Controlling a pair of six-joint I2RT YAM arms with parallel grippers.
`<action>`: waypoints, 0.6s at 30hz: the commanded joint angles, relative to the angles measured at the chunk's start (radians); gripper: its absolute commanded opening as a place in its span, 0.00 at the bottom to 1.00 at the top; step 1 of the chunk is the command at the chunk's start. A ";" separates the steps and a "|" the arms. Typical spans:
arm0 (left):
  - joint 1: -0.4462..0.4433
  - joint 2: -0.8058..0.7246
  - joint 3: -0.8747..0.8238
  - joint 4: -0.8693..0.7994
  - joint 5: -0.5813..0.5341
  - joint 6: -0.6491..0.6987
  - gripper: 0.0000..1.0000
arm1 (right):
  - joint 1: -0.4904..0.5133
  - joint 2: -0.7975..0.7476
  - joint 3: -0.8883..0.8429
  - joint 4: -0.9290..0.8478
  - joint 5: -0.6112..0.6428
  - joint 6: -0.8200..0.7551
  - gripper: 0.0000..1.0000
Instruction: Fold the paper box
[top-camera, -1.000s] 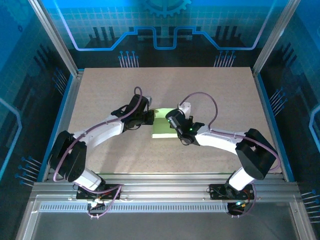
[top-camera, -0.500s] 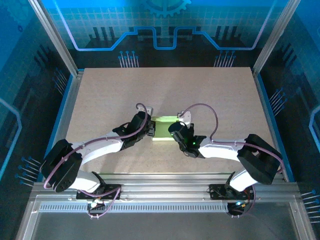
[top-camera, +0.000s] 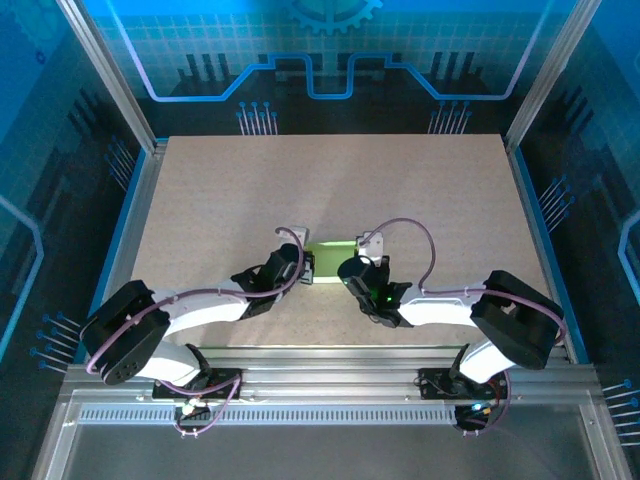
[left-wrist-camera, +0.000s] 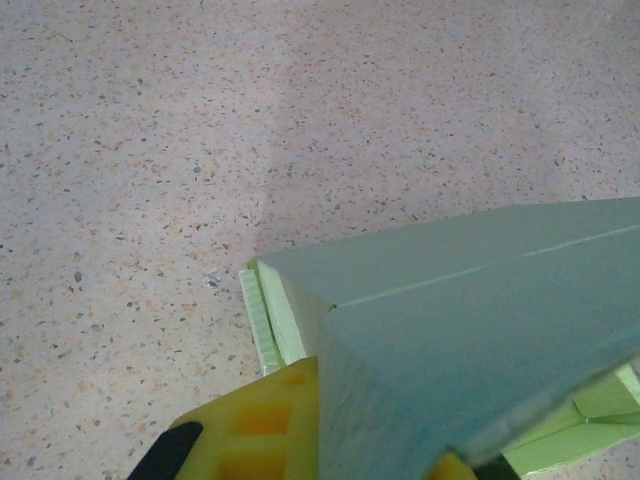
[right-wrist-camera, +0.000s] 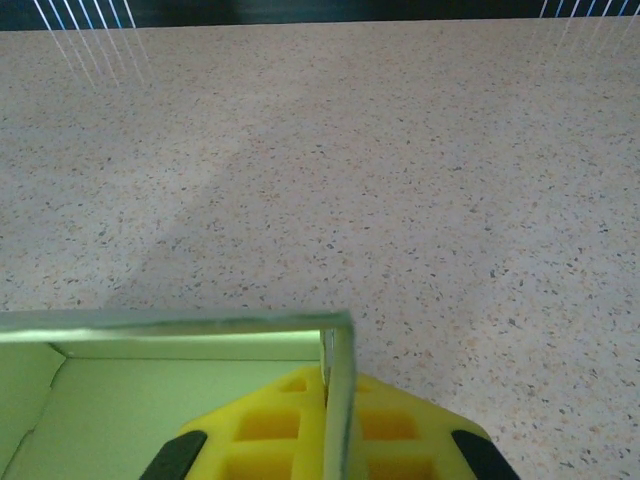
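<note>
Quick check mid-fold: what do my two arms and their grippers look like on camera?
White links, bulky black joints on the left arm and right arm. A purple cable runs along each. A small green light glows on the right wrist. The finger pads are yellow, waffle-gridded, black-edged.

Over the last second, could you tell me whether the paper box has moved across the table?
Yes. In the top view the paper box has shifted toward the near edge of the table.

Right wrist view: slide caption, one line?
Right hand pinches an upright wall of the open pale-green paper box over the speckled table.
</note>
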 joint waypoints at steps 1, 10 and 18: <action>-0.033 -0.034 -0.056 0.094 0.045 -0.001 0.00 | 0.048 0.010 -0.032 -0.004 -0.040 0.019 0.00; -0.056 -0.013 -0.165 0.233 -0.027 0.034 0.00 | 0.104 0.054 -0.100 0.113 0.013 0.011 0.00; -0.082 0.016 -0.180 0.277 -0.088 0.055 0.00 | 0.121 0.025 -0.089 0.093 0.024 -0.007 0.14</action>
